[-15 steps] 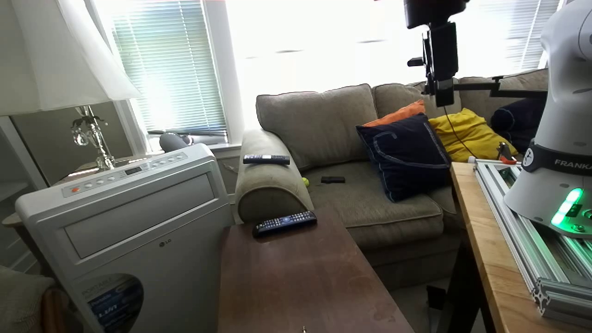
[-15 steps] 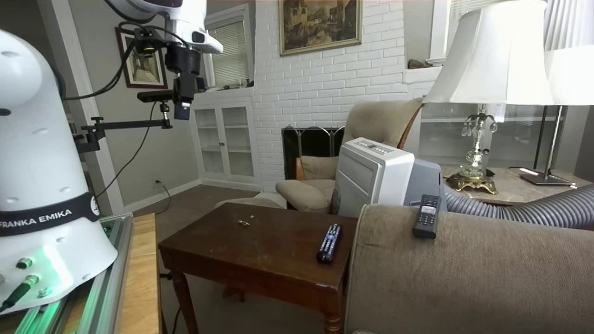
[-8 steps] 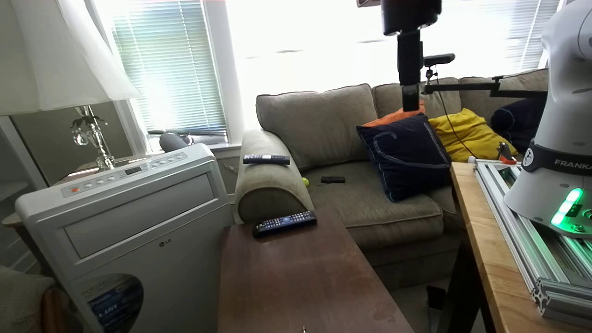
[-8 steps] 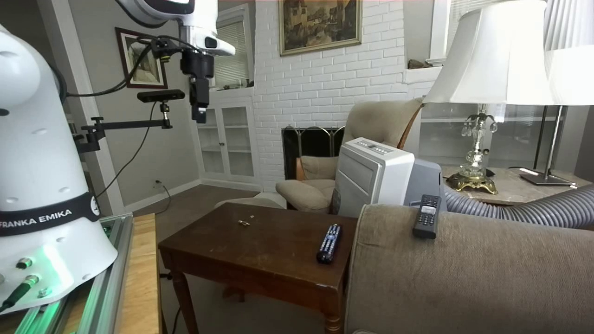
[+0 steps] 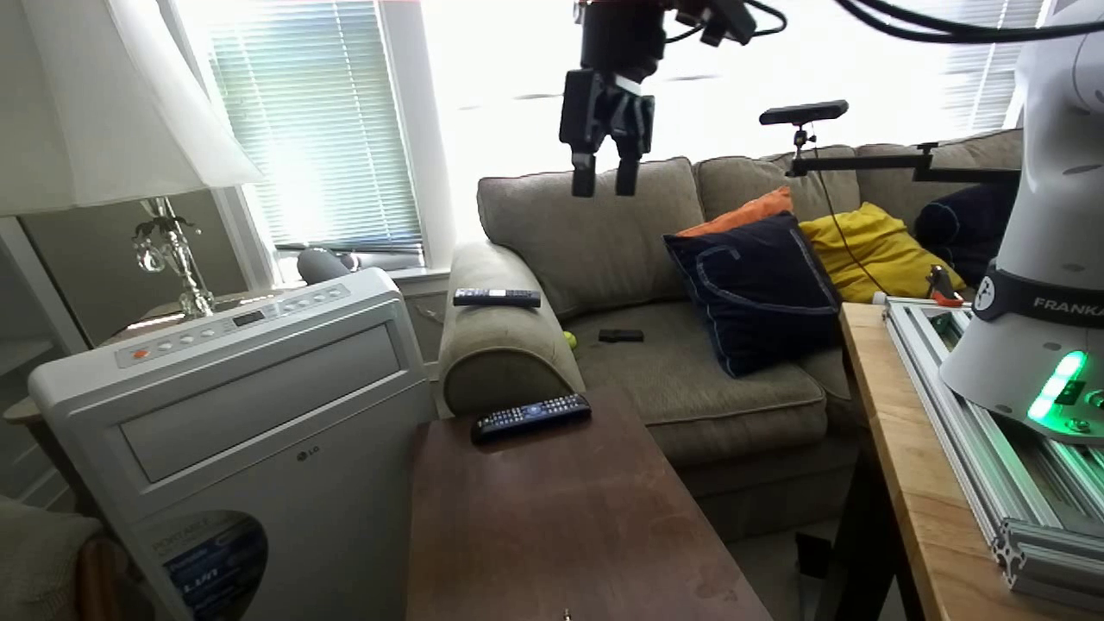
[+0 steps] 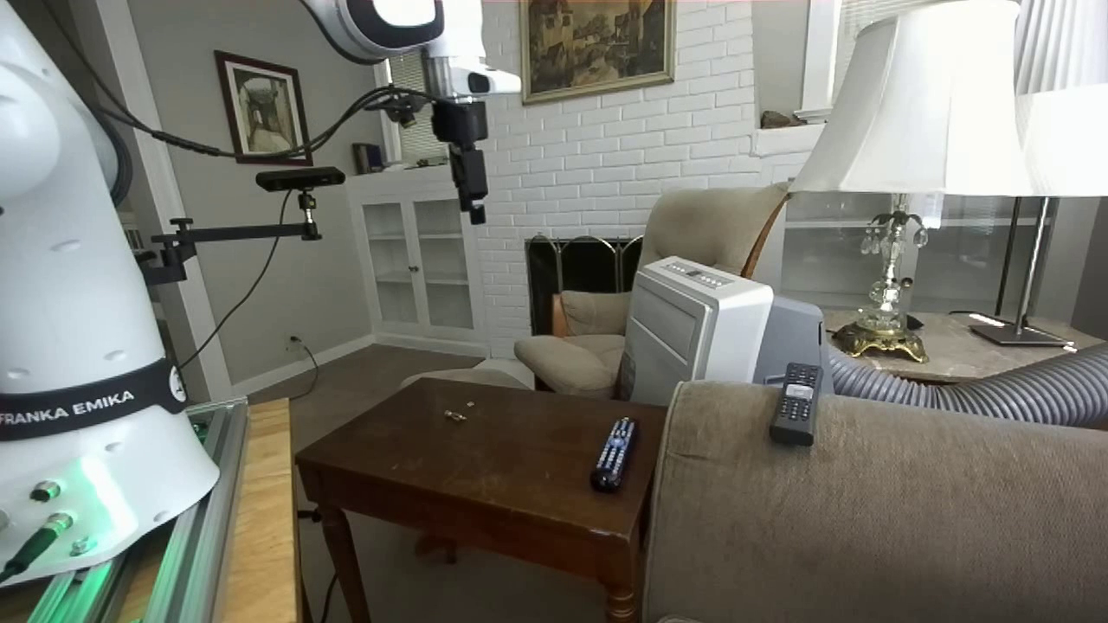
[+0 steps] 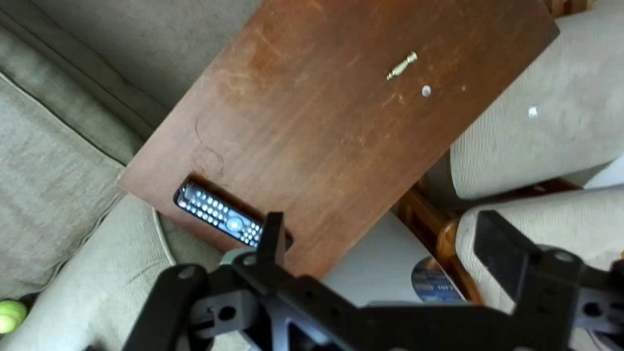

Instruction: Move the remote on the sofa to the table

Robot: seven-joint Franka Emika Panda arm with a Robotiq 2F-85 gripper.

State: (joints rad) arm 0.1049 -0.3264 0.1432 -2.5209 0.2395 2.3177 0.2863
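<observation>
- Black two-fingered claw (image 5: 605, 182): its fingers (image 5: 584, 177) stand spread, a plain gap between their tips, raised high in both exterior views
- Slim black rectangular remote (image 5: 497, 297) with small buttons: lower than the claw and well apart from it, lying crosswise on the thick rounded armrest (image 5: 509, 332) of the large olive-grey fabric sofa (image 5: 638, 379)
- Flat dark rectangular object (image 5: 621, 335), too small to identify, and yellow-green ball (image 5: 570, 340): both on the sofa, lower than the claw, the ball just beside the armrest
- Long dark reddish-brown wooden desk (image 6: 511, 450): lower than the claw, bearing a black remote with bluish sheen (image 6: 614, 454), partly hidden by a finger in the wrist view, and a small brass-coloured piece (image 7: 402, 65)
- White cabinet with glazed doors (image 6: 421, 260): beyond and below the claw in an exterior view, pale shelves (image 6: 446, 281) inside, other contents too faint to make out
</observation>
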